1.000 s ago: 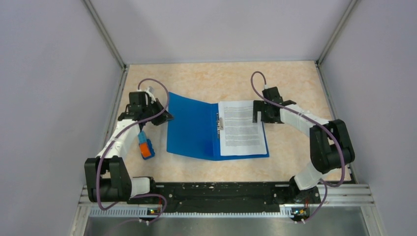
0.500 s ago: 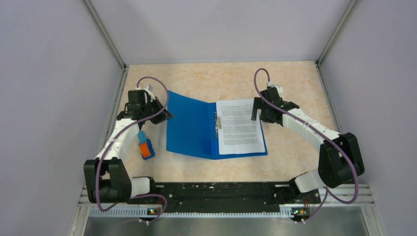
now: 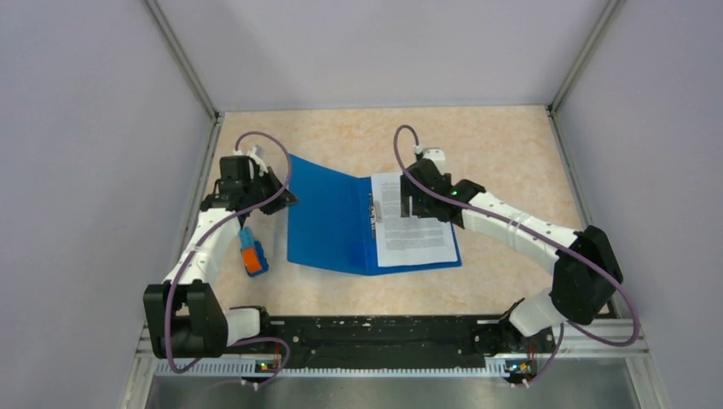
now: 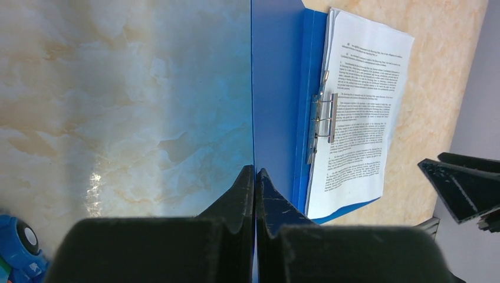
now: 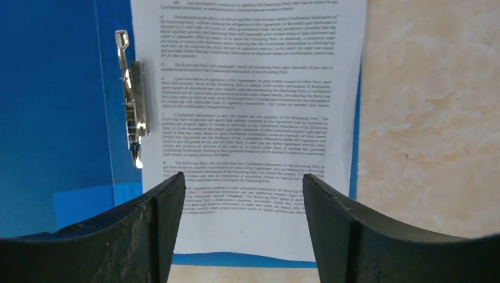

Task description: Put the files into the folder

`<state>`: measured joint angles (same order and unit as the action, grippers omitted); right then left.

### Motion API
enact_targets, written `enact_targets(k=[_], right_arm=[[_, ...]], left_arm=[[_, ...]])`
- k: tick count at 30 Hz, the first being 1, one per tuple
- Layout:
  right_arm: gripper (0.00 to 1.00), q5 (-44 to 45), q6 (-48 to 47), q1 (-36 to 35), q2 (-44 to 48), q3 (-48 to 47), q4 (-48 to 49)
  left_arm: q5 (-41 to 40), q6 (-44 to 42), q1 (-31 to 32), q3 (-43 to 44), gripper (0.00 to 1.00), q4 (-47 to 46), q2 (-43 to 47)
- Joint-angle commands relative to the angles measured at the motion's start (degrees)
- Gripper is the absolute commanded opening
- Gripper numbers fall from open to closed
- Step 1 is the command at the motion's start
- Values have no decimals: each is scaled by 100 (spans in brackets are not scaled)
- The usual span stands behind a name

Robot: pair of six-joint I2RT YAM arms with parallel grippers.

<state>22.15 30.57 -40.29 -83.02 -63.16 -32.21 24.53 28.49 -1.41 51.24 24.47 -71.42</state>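
Note:
The blue folder (image 3: 328,226) lies open on the table with the files (image 3: 413,223), white printed sheets, on its right half beside the metal spine clip (image 5: 134,106). My left gripper (image 3: 286,202) is shut on the edge of the folder's left cover. In the left wrist view that cover (image 4: 277,88) runs edge-on from between the closed fingertips (image 4: 255,177). My right gripper (image 3: 412,203) hovers over the far part of the files. It is open, and the sheets (image 5: 253,100) show between its two fingers with nothing held.
A small orange-and-blue block (image 3: 251,254) lies left of the folder, under the left forearm. Grey walls enclose the table on the left, the back and the right. The arm bases sit on a black rail (image 3: 384,328) at the near edge.
My right gripper has swung left from the files' right edge to above the sheets, and its jaws have narrowed a little. The left gripper and folder cover have barely moved.

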Motion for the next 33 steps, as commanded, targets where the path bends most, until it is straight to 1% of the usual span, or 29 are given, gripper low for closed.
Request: enact_targets(k=[1,4,6,8,11,15,19,24,29,33], right_arm=[[69,202,276,-558,-441,-487,5],[63,191,249,-807,-953,-846,39],[60,142,221,-904,-1295,-1113,56],[57,64,175,-921,-1641,-1316,118],[56,60,82,-925,-1949,-1549,261],[51,62,-71,-918,-2296,-1936,402],[49,78,-255,-862,-2642,-2292,523],[48,-331,-439,-612,-3043,-2620,771],[47,-475,-687,-510,-3471,-3122,656],[42,-373,-663,-488,-3630,-3351,337]], left_arm=[[-59,-117,5,9,0,-238,249],[-36,-117,5,-63,0,-318,286],[-28,-130,5,-106,0,-341,292],[-28,-157,8,-133,0,-352,302],[-12,-183,9,-190,0,-389,339],[19,-233,1,-199,0,-398,333],[49,-262,6,-219,0,-411,330],[81,-291,9,-255,0,-433,341],[126,-291,9,-273,0,-476,299],[131,-287,9,-286,0,-485,271]])
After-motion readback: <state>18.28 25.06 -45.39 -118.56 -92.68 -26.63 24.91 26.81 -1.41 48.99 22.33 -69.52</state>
